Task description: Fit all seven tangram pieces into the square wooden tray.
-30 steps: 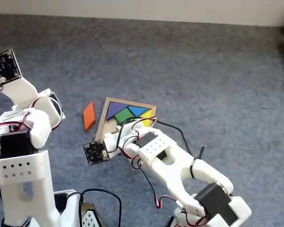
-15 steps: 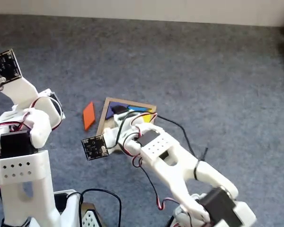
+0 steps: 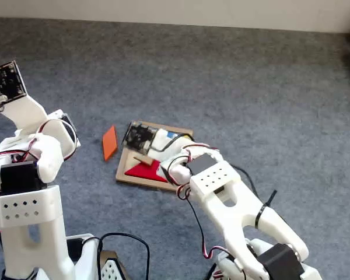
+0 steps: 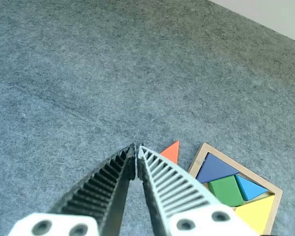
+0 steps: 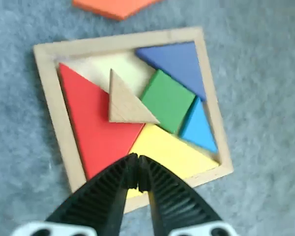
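Square wooden tray (image 5: 118,43) with five coloured pieces (image 5: 96,132), loose wooden triangle (image 5: 125,103) askew; orange parallelogram (image 5: 113,6) outside.

This looks like a robotics lab or a hobbyist's test bench, not a lived-in room. The worktop (image 3: 262,87) is covered edge to edge in grey short-pile carpet and meets a plain pale wall (image 3: 175,10) at its far side. The left arm (image 3: 29,198) and the right arm (image 3: 227,198) standing on it are white printed plastic with perforated shells. Their workings are left exposed: loose red and black wires (image 3: 175,169), a cable tie (image 3: 262,214) and a bare circuit board (image 3: 2,84).
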